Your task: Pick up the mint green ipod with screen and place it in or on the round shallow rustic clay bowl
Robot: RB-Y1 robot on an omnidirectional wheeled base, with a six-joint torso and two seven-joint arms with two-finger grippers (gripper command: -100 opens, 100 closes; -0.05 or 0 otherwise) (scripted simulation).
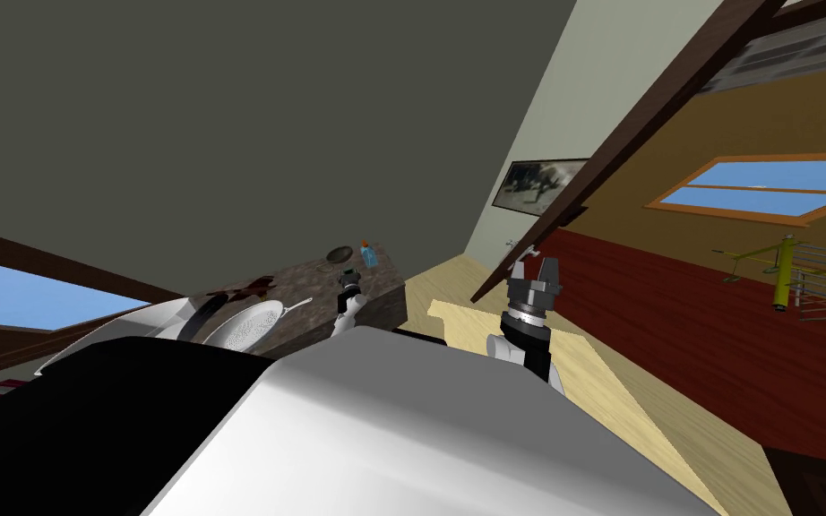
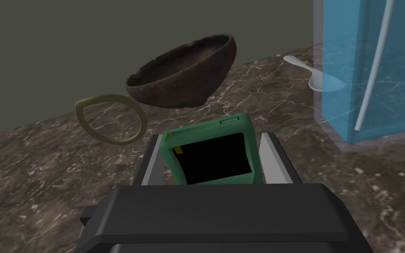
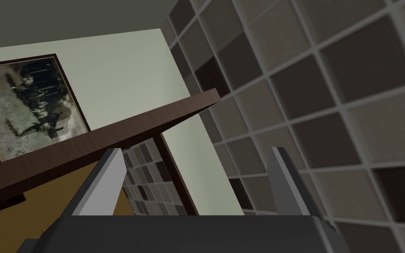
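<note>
Left gripper fingers clamp the sides of the green ipod, screen facing the camera, over the marble counter. Directly ahead sits the dark brown bowl, apparently tilted, near the counter's wall-side edge. Olive ring flanks one side of the approach; blue container and white spoon flank the other. Right gripper: raised, fingers spread.

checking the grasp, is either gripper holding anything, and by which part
The left gripper holds the green ipod by its two side edges, fingers pressing either side of the screen. The right gripper is open and empty.
</note>
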